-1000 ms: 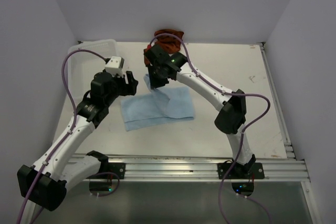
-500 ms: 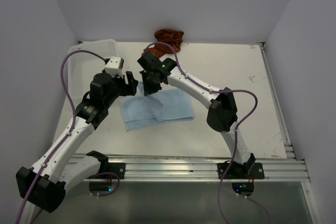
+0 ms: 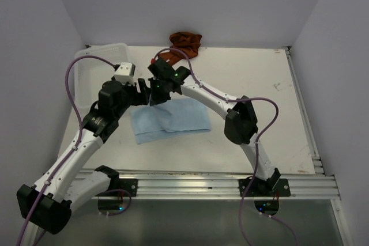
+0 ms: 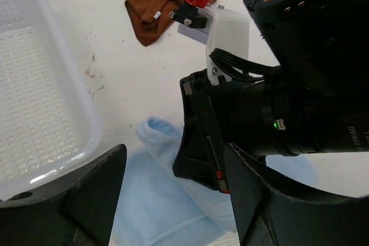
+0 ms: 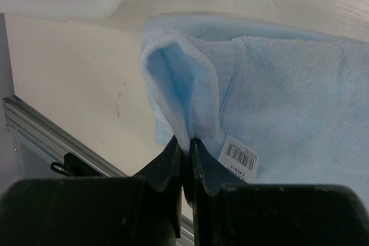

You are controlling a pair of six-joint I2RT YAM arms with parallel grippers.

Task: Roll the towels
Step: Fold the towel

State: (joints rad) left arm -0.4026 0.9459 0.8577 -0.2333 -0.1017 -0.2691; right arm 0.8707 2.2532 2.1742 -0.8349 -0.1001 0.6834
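A light blue towel [image 3: 173, 120] lies flat on the table's middle, its far left corner lifted. My right gripper [image 3: 154, 98] is shut on that corner; in the right wrist view the pinched fold [image 5: 184, 84] rises between the closed jaws of the right gripper [image 5: 187, 142]. My left gripper [image 3: 142, 93] hangs open just left of it. Seen from the left wrist, the left gripper [image 4: 173, 159] straddles the raised blue towel [image 4: 151, 200] and the right gripper's black fingers [image 4: 199, 136], touching neither. The rust towel [image 3: 185, 41] lies crumpled at the back wall, also seen as a rust towel [image 4: 154, 7] from the left wrist.
A white mesh basket [image 3: 92, 64] stands at the back left, close to my left arm; its rim shows as basket [image 4: 86, 125] and basket [image 5: 86, 4]. A barcode label [image 5: 239, 155] hangs from the blue towel. The metal rail [image 3: 202, 180] runs along the near edge.
My right gripper has carried the blue towel's corner leftward, toward my left gripper, pulling that corner over the cloth. The left arm has barely moved.
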